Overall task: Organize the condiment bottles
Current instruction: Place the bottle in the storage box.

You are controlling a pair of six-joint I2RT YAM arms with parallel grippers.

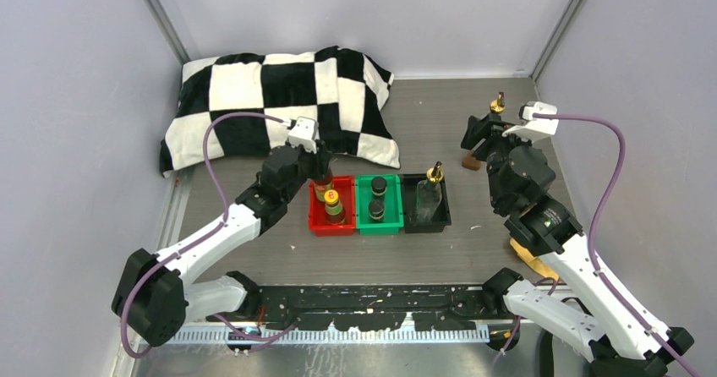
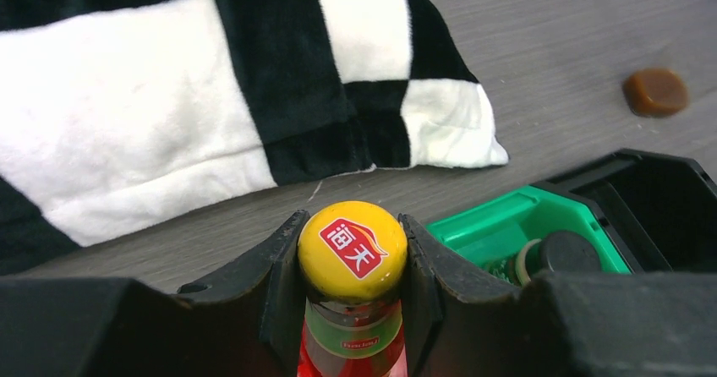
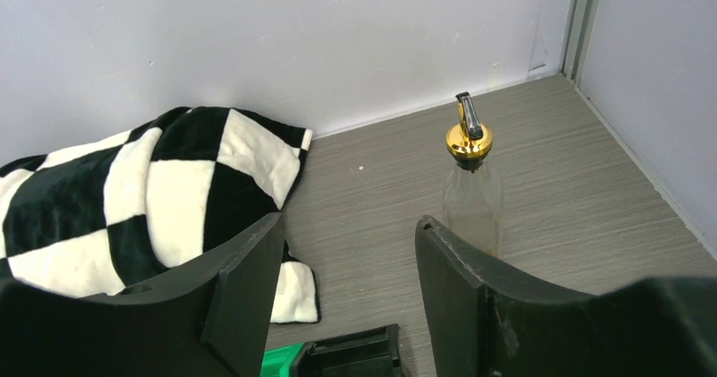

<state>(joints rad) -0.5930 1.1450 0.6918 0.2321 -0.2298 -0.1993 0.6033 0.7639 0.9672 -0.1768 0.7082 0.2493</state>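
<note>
The left wrist view shows the left tool [image 2: 353, 225] squeezing a yellow-capped bottle [image 2: 353, 254]. The right tool [image 3: 347, 225] is wide, a glass bottle [image 3: 472, 199] just ahead.

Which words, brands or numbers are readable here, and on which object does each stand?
"海天": white characters on a red badge, on the yellow cap of the reddish-brown bottle in the left gripper.
On that bottle's green neck label: a small red mark, too blurred to read.
On the other orange-capped bottle, top view: label too small to read.
</note>
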